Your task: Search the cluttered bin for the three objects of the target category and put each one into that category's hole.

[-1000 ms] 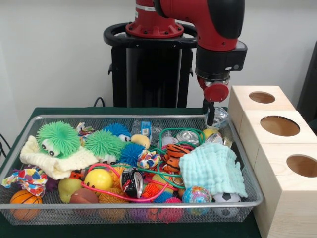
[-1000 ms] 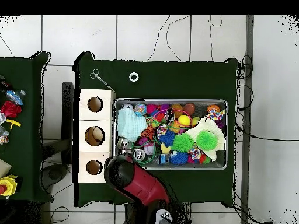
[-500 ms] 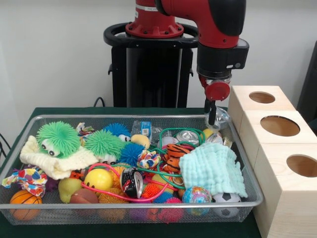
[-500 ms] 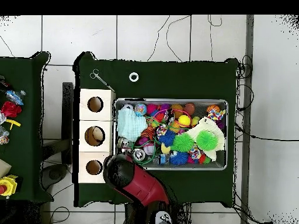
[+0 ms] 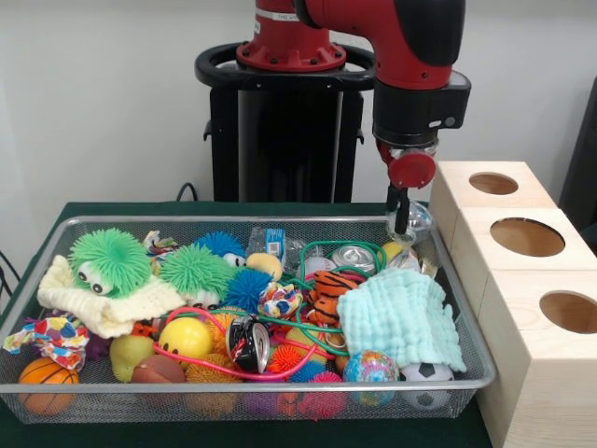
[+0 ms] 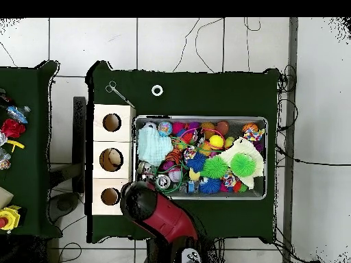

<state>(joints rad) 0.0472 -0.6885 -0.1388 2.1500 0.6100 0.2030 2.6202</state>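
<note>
A wire bin (image 5: 233,222) holds a heap of toys, balls, cloths and cans. My gripper (image 5: 400,220) hangs over the bin's far right corner, beside the wooden box row. Its thin fingers are open by a clear shiny object (image 5: 418,222) at rim height. The box row has three round holes: far (image 5: 493,183), middle (image 5: 527,236) and near (image 5: 569,311). A silver can (image 5: 354,257) lies just below the gripper; another can (image 5: 250,343) lies mid-bin. In the overhead view the red arm (image 6: 147,205) hides the gripper, next to the box row (image 6: 96,140).
A light blue cloth (image 5: 401,317) covers the bin's right side, with a globe ball (image 5: 370,367) and a soccer ball (image 5: 427,373) in front. Green spiky toys (image 5: 110,261) sit on a cream cloth at left. Another table with toys (image 6: 10,130) stands at the overhead view's left edge.
The gripper has drifted slightly right and a little up toward the box row, with the clear object staying in place. The bin's contents have not shifted.
</note>
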